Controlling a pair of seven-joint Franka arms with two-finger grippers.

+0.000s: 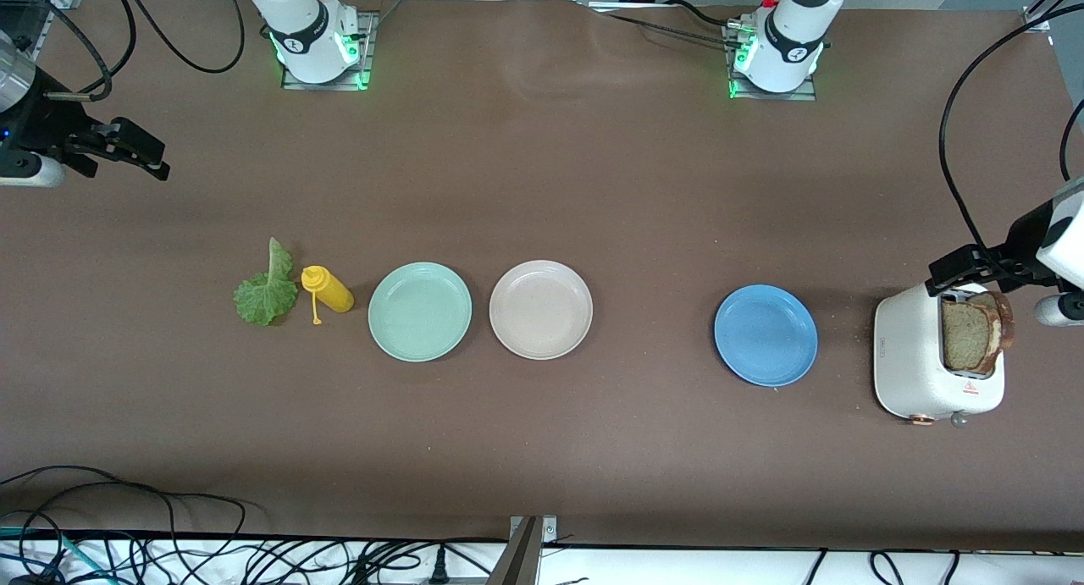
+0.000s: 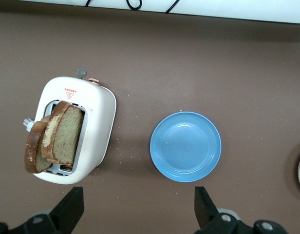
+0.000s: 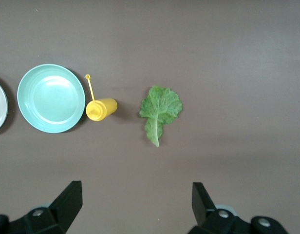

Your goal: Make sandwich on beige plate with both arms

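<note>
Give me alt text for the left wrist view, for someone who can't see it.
Two slices of brown bread stand in a white toaster on a brown table, with an empty blue plate beside it. The open left gripper hangs above the table.

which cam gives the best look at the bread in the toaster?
Left wrist view: the two brown bread slices fill more of the picture, both standing in the slot of the white toaster, crusts distinct. The front view shows them smaller, at the left arm's end of the table, beside the left arm's jaws. The right wrist view doesn't show them.
</note>
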